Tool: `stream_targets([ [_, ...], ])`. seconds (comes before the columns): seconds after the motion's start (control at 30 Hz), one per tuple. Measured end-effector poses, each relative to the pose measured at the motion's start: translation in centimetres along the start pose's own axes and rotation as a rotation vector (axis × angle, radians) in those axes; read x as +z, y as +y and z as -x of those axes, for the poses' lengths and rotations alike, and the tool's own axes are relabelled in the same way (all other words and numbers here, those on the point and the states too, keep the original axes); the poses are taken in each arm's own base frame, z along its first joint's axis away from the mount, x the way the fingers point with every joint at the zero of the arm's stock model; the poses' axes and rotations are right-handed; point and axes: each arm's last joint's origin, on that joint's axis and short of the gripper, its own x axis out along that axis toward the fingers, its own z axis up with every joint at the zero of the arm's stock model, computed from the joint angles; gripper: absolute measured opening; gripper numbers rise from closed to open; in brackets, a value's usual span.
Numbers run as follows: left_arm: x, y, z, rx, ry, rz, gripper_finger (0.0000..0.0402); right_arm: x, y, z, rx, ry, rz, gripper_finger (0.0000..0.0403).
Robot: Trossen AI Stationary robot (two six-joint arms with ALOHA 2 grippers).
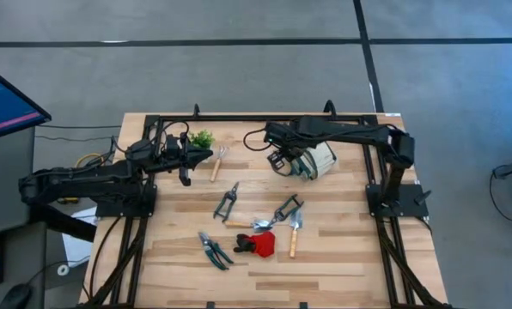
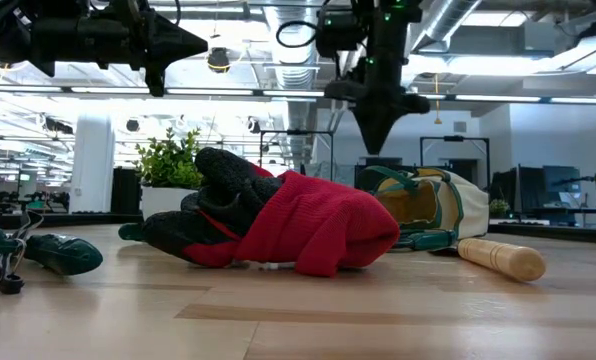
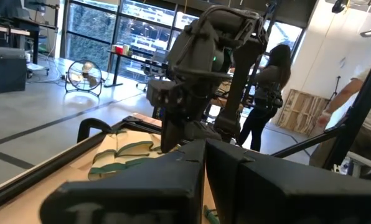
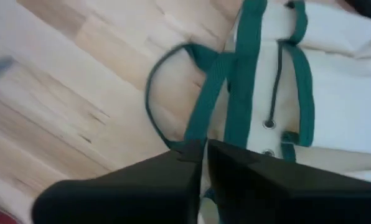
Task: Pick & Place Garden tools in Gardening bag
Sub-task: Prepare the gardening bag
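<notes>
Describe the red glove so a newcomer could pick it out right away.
Start at the wooden table and go to the cluster of garden tools near its front edge, between the two arms. The glove lies at the front of that cluster, right of the green-handled shears. It is the only soft red-and-black fabric piece among metal and wood tools.

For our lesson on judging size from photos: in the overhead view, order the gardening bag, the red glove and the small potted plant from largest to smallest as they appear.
1. Gardening bag, though the right gripper covers part of it.
2. Red glove, clearly smaller than the bag.
3. Potted plant, smallest.
All sit on one table under an overhead camera, so nearness hardly skews this.
</notes>
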Motion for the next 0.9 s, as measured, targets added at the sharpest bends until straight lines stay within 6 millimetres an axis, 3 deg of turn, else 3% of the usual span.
stream_targets([
  [0.5, 0.0, 0.0, 0.0, 0.0, 0.001, -0.002, 0.0002, 0.3, 0.3, -0.7, 0.038, 0.009, 0.023, 0.0237],
  [0.67, 0.0, 0.0, 0.0, 0.0, 0.001, -0.002, 0.0002, 0.3, 0.3, -1.3, 0.047, -0.002, 0.017, 0.0245],
  [0.9, 0.0, 0.0, 0.0, 0.001, 0.002, -0.002, 0.0002, 0.8, 0.0, -1.3, 0.052, -0.021, 0.004, 0.0219],
])
